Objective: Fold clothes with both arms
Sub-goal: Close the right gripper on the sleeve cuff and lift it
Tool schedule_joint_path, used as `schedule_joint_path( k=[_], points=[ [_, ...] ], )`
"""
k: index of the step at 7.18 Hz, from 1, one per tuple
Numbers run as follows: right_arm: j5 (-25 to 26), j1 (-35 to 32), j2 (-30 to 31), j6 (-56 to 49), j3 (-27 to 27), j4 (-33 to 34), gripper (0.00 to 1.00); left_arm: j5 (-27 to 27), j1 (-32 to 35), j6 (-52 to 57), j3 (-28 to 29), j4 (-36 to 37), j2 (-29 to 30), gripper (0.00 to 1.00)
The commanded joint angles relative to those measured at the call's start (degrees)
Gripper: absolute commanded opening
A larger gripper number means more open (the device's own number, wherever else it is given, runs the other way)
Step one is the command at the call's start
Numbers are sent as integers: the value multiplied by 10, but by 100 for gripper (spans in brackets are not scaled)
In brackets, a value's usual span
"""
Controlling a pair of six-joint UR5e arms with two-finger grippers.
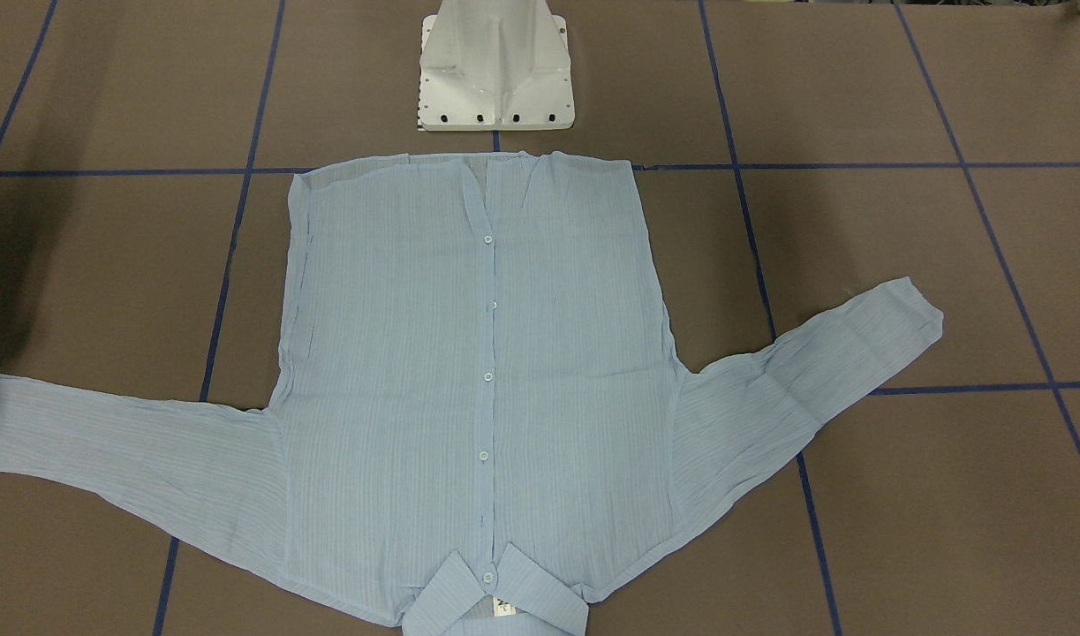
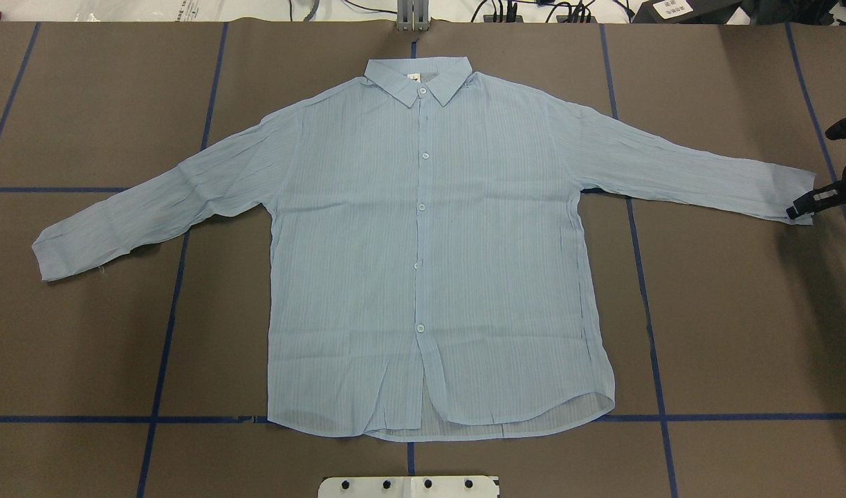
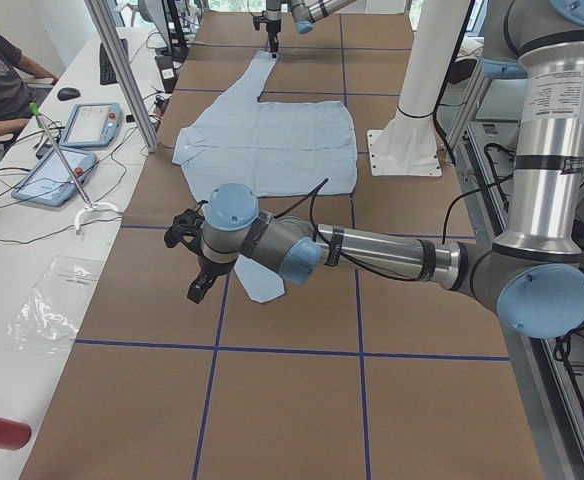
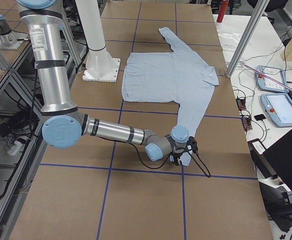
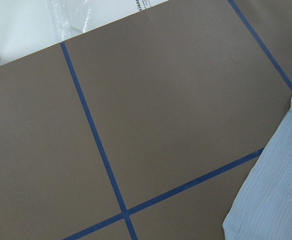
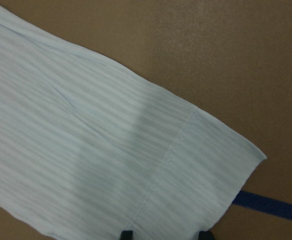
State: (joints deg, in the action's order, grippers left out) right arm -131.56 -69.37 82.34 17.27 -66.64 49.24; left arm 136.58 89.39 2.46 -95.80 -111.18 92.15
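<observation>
Shirt (image 2: pixel 423 263) flat, buttons up, on the table (image 2: pixel 84 346), hem nearest the pedestal (image 2: pixel 409 486), collar farthest. Right gripper (image 2: pixel 801 209) at one cuff, half open. Left gripper (image 3: pixel 194 290) high above the table; can't tell whether spread or pressed.

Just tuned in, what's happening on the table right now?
The shirt lies flat, buttoned and face up, sleeves spread, nothing folded yet. The right gripper is low at the right sleeve's cuff, jaws apart over its edge, not closed. The left gripper hangs high above the table; whether it is open cannot be told.
</observation>
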Motion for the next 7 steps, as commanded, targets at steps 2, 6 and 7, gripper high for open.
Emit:
schedule_joint_path(
  k=[2, 6, 7],
  points=[
    [-1, -10, 3, 0, -1, 2, 46, 0, 0, 0, -2, 0, 0, 99],
    [0, -18, -2, 1, -2, 19, 32, -1, -1, -1, -1, 0, 4, 99],
    [0, -17, -4, 1, -2, 23, 32, -1, -1, -1, -1, 0, 5, 99]
  ],
)
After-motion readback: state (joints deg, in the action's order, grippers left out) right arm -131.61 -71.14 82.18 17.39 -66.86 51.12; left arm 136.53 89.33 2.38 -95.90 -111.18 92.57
